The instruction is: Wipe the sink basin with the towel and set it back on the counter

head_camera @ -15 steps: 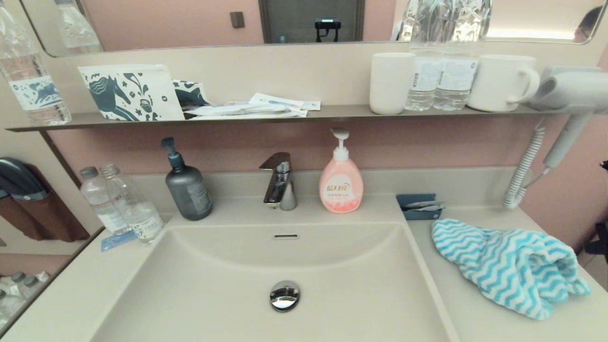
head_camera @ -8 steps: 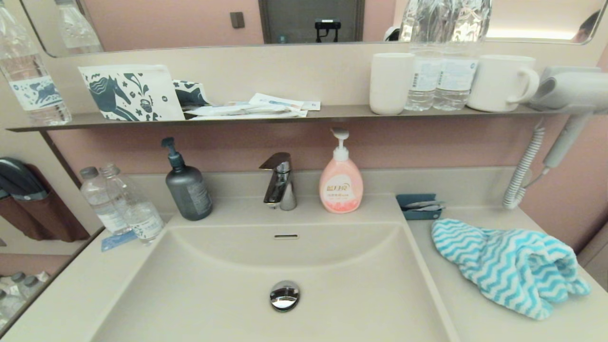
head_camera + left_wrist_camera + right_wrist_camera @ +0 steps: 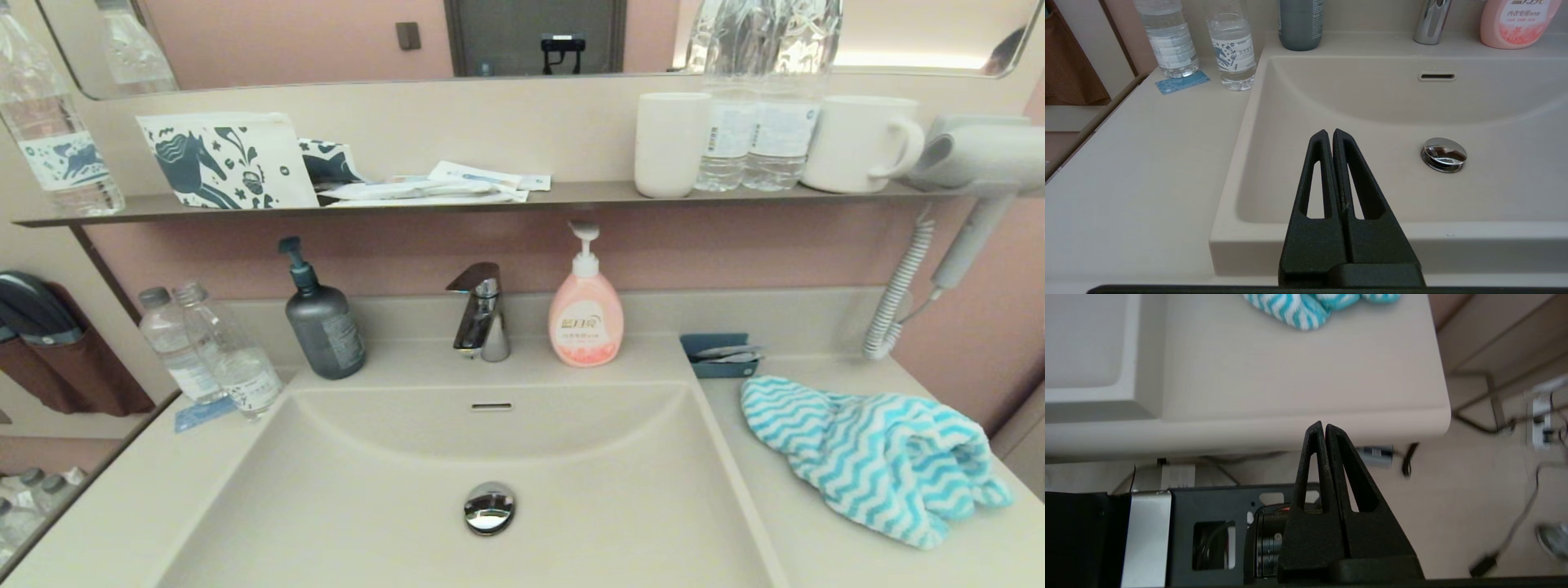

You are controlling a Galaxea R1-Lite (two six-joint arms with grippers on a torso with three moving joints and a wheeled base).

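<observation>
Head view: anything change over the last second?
A dark object at the right edge a second ago, beyond the counter, is gone from view. Nothing was grasped or released. The towel lies on the counter right of the sink basin, as before. Bottles, soap dispensers and shelf items are unmoved. Both grippers, left and right, are shut and empty.

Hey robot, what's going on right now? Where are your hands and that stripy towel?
Left end effector shut, empty, over sink basin. Right end effector shut, empty, below counter edge. Towel lies untouched on counter. Nothing in the way.
</observation>
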